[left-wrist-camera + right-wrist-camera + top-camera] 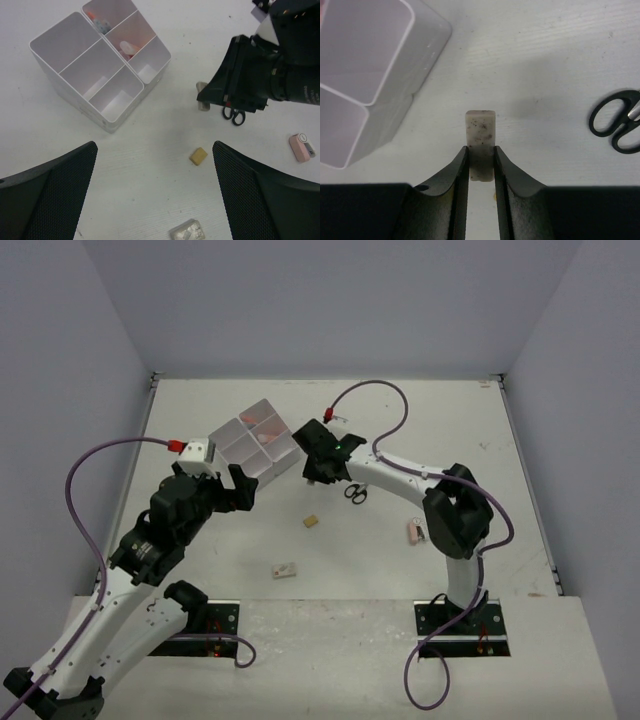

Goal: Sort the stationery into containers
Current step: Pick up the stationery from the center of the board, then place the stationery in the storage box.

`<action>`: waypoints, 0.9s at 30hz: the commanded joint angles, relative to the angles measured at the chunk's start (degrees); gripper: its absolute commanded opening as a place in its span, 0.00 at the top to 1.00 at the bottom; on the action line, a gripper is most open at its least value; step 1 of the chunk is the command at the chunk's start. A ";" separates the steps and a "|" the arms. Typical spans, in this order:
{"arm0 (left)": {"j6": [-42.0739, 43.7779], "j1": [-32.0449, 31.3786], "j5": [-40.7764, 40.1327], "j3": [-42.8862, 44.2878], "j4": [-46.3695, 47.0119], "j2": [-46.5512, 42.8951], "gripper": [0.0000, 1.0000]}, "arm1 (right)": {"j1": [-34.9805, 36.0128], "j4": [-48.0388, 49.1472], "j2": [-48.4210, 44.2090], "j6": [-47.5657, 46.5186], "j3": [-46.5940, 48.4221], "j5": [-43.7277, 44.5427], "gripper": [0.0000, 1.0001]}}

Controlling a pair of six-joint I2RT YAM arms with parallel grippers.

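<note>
Stationery sorting, and the right gripper (481, 150) has its fingers pinched narrowly on a speckled white eraser (481, 132), clamping one end while the other pokes out past the tips; it is clear of the worktop. It sits just beside the outer wall of the containers (395, 117), which stand toward the worktop's far edge, left of centre. Scissors (615, 122) lie near on the other side. The smart play, I'd say: lift straight up until the eraser tops the rim, carry it across over one compartment, and let go only once squarely above it, because the hold looks shallow and a knock on the rim could twist it loose. The left gripper (154, 147) hangs spread wide and empty, nearer the front edge, apart from that path
</note>
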 commanded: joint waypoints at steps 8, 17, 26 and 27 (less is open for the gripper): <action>3.04 0.11 -1.30 -0.24 2.25 -1.14 0.00 | -0.03 -3.39 10.86 -2.12 27.44 -2.75 0.84; 3.19 0.11 -0.71 -0.20 2.37 -0.84 0.00 | -0.49 -1.94 15.35 -2.96 31.11 -4.20 0.83; 3.41 0.11 0.21 -0.24 2.55 -0.53 0.00 | -0.84 -0.58 16.49 -3.17 31.15 -4.77 0.80; 3.50 0.11 0.21 -0.24 2.63 -0.27 0.00 | -0.92 -0.41 16.49 -3.18 31.15 -4.86 0.79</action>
